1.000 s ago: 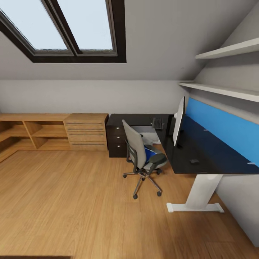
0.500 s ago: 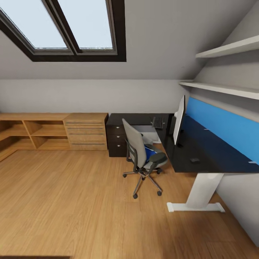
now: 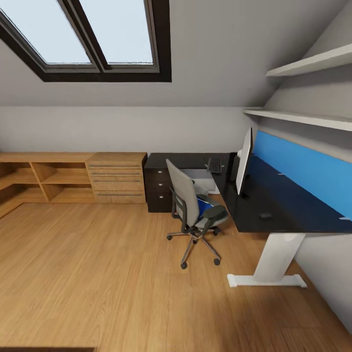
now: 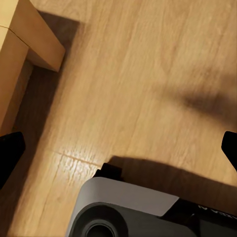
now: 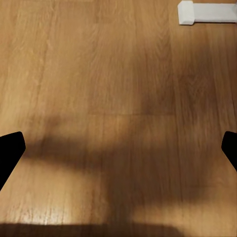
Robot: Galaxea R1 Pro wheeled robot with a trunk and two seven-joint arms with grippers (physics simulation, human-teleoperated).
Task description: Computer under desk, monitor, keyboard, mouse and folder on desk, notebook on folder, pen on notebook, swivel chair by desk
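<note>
View edged nearer desk (image 3: pixel 274 205); swivel chair (image 3: pixel 194 210) unmoved. Both grippers' fingers (image 4: pixel 10 153) (image 5: pixel 10 153) wide apart, empty.

L gripper (image 4: pixel 118 150) and R gripper (image 5: pixel 118 150) both point floorward, fingers spread wide (nothing between them).

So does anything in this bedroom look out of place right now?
A blue folder lies on the swivel chair seat rather than the desk. The keyboard sits just left of the monitor.
</note>
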